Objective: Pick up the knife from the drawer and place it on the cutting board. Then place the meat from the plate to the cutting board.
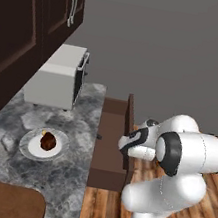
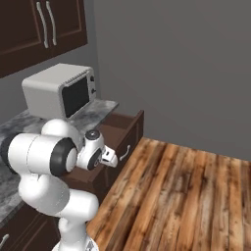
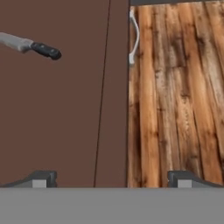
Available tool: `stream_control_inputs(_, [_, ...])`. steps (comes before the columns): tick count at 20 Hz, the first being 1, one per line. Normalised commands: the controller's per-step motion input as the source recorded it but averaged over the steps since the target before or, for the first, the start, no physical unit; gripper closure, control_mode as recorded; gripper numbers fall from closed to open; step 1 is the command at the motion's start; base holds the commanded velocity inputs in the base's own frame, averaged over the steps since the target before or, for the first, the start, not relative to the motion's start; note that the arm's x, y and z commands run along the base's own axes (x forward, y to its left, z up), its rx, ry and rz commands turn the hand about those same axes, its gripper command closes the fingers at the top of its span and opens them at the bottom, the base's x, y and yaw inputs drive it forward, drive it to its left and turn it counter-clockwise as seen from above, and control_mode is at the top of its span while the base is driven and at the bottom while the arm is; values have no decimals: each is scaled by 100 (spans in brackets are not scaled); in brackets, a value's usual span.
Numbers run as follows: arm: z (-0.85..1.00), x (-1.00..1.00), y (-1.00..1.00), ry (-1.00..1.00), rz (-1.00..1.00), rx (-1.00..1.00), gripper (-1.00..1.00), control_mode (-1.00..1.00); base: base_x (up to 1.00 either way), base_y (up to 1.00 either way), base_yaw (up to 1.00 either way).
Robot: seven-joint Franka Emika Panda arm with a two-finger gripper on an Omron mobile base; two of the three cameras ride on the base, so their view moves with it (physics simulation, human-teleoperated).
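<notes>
End effector [image 3: 112, 179] agape — knife [image 3: 29, 46] in drawer [image 3: 65, 109]

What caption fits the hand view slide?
Open gripper above the pulled-out drawer; knife lies inside, wood floor alongside.

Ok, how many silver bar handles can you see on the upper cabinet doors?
3. Two hang side by side on the dark upper cabinet doors, the third nearer, at the left edge of the left base view. More may lie outside the frame.
</notes>
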Motion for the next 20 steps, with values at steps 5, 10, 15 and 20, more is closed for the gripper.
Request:
stream_control_inputs(5, [-30, 30, 0, 2, 0, 0, -100, -100, 0, 0, 0])
stream_control_inputs(10, [-28, 32, 0, 3, 0, 0, -100, -100, 0, 0, 0])
stream_control_inputs(15, [-32, 28, -2, 2, 1, 2, -100, -100, 0, 0, 0])
stream_control_inputs(20, [-38, 8, -40, 0, 3, 9, -100, -100, 0, 0, 0])
